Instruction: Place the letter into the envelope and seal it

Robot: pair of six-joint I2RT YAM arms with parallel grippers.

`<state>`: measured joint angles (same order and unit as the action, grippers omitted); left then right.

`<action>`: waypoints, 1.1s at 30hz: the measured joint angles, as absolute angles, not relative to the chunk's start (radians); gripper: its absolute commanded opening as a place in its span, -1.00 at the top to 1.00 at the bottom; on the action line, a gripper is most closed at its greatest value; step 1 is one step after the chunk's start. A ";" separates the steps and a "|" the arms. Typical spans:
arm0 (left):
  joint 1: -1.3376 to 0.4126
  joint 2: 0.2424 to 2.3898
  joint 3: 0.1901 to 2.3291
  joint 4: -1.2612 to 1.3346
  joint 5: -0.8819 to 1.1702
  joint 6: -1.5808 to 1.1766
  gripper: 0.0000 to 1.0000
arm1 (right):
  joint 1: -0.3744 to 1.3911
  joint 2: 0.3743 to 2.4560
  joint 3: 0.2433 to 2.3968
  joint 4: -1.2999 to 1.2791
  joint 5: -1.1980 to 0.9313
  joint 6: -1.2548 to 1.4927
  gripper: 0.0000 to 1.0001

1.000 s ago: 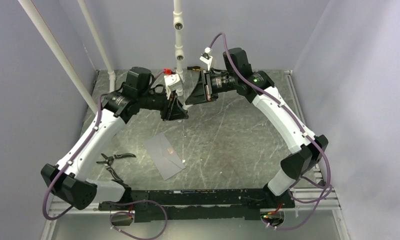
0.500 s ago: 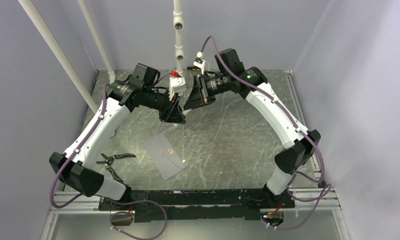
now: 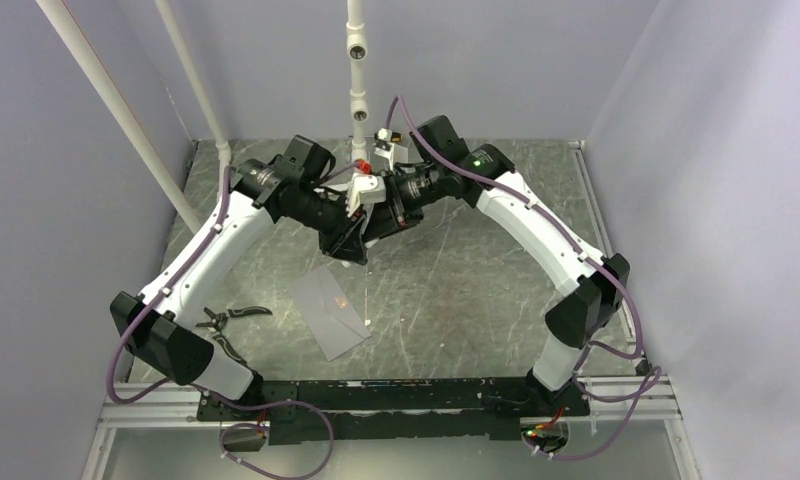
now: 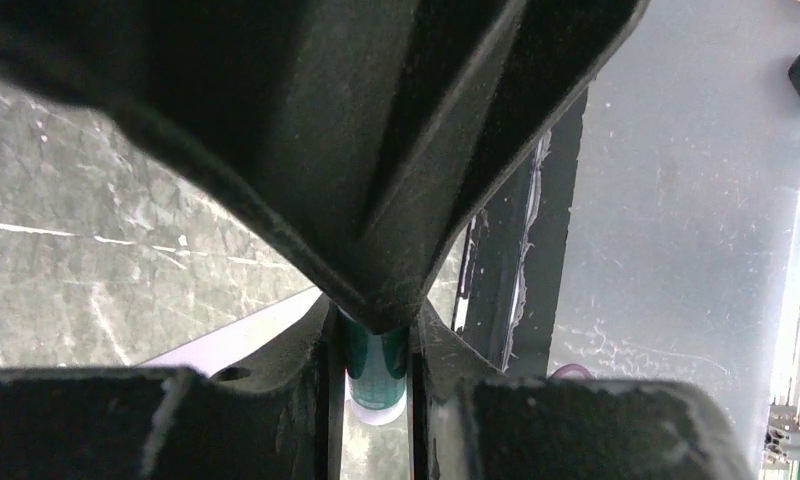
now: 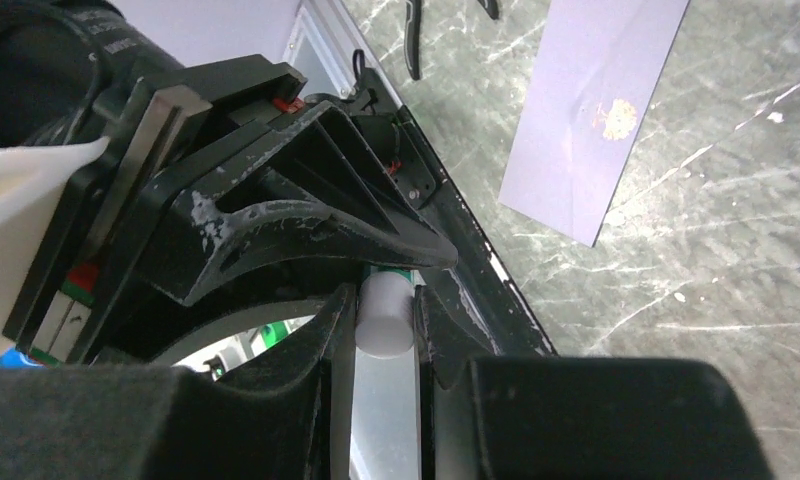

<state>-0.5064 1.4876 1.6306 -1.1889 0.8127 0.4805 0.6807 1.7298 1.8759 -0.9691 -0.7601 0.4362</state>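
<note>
The grey envelope (image 3: 328,310) lies flat on the table, below the two grippers, with a small tan spot on it; the right wrist view shows the envelope (image 5: 596,110) too. The letter is out of view. Above the table my left gripper (image 3: 350,240) and right gripper (image 3: 378,222) meet tip to tip. In the left wrist view my left gripper (image 4: 374,345) is shut on a green glue stick (image 4: 374,365). My right gripper (image 5: 384,312) is shut on a white cap (image 5: 386,318), which sits against the stick's green end (image 5: 396,272).
Black pliers (image 3: 221,320) lie left of the envelope, near the left arm. A white pipe (image 3: 356,70) stands at the back, just behind the grippers. White slanted poles (image 3: 126,120) run along the left wall. A black rail (image 3: 396,395) edges the table's near side.
Both arms have swung inward and lower. The grippers still touch tip to tip above the envelope. The envelope has not moved.
</note>
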 measured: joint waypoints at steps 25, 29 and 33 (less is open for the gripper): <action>-0.542 1.211 1.165 -0.635 0.657 0.278 0.95 | 0.710 1.568 1.546 -0.698 -0.574 0.626 1.00; -0.543 1.205 1.137 -0.571 0.654 0.237 0.91 | 0.710 1.552 1.537 -0.697 -0.527 0.648 1.00; -0.548 1.205 1.131 -0.526 0.657 0.207 0.81 | 0.706 1.517 1.509 -0.677 -0.488 0.682 1.00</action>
